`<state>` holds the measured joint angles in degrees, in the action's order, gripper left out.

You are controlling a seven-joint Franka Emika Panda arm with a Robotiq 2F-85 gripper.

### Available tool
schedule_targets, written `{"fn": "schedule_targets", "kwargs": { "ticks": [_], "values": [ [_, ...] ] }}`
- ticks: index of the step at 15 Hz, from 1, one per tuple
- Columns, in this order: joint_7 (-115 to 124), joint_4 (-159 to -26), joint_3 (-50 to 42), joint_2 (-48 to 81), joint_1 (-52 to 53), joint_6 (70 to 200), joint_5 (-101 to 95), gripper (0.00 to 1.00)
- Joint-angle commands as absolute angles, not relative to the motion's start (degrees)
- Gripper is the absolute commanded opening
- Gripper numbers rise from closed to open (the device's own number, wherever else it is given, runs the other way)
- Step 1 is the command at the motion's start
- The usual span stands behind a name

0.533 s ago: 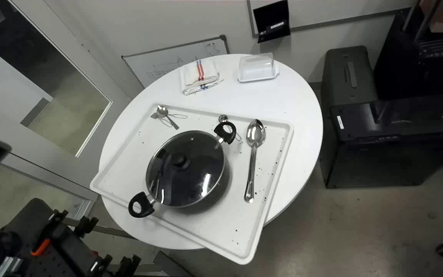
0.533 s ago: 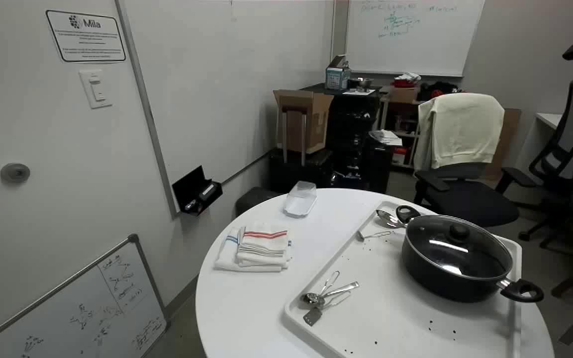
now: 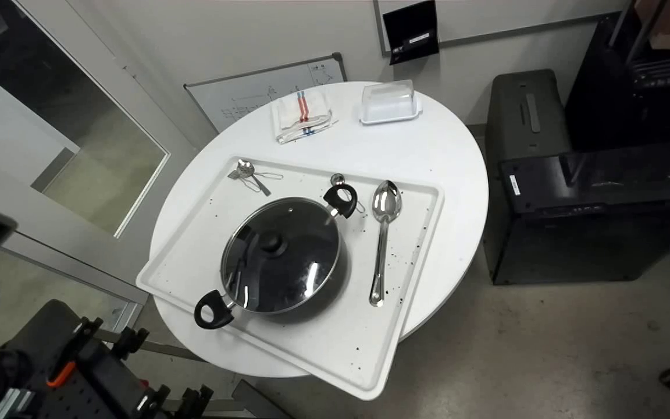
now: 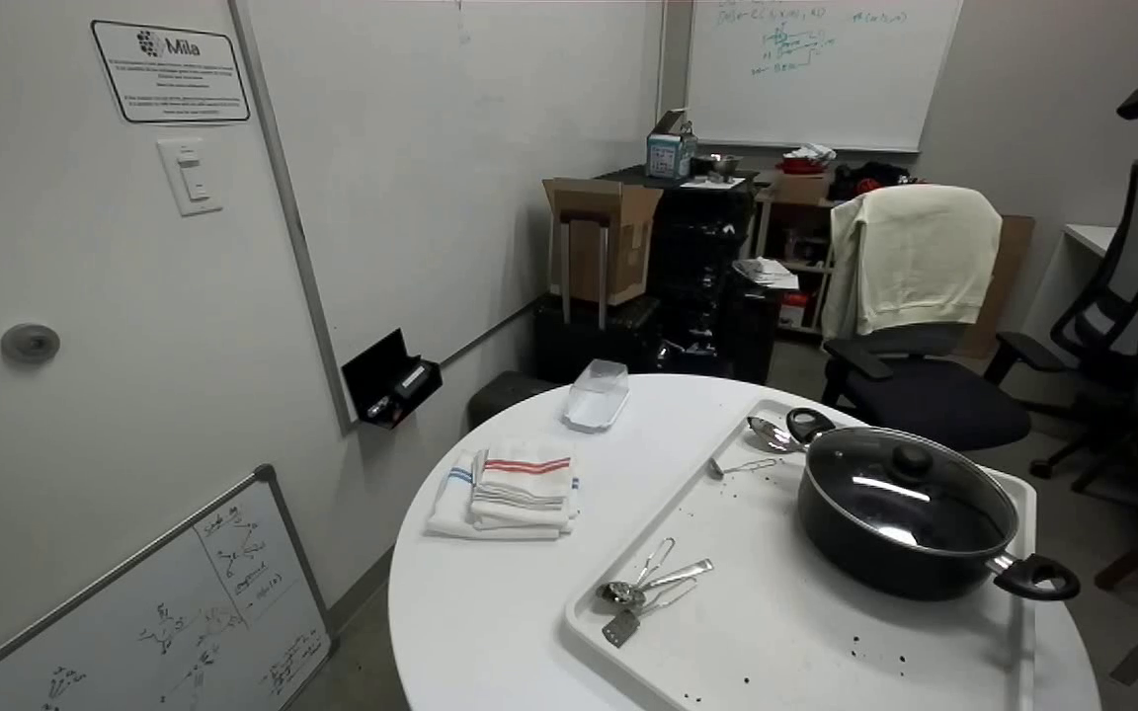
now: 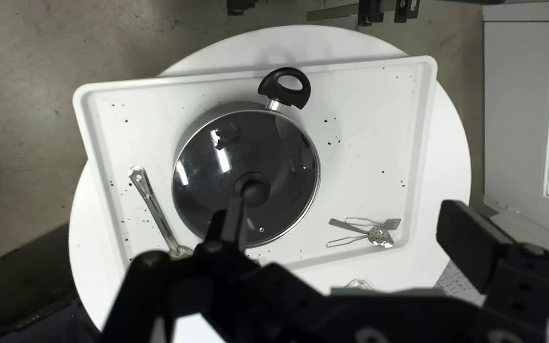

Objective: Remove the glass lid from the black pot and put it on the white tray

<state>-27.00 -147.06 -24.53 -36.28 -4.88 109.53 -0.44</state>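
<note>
Note gripper (image 5: 343, 224) with fingers (image 5: 467, 243) spread wide, gripping nothing. Locate glass lid (image 4: 910, 504) seated on black pot (image 4: 875, 565), itself resting on white tray (image 4: 737, 592). Take hold at black knob (image 5: 258, 188) only; expect stiff, slick, probably breakable glass of moderate weight; lift level.

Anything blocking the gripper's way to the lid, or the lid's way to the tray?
Nothing visible stands between the gripper and the lid on the pot. Nor does anything visible block the way to the tray, but the big spoon beside the pot and small utensils near one corner could get under the lid.
</note>
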Motion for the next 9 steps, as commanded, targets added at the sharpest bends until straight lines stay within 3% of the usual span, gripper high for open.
{"fn": "schedule_targets", "kwargs": {
  "ticks": [1,9],
  "values": [
    [-26.9,-146.6,-22.6,-33.9,-6.4,110.7,0.1,1.00],
    [-21.9,-147.3,-18.4,-23.7,-7.3,123.0,-1.1,1.00]
  ]
}}
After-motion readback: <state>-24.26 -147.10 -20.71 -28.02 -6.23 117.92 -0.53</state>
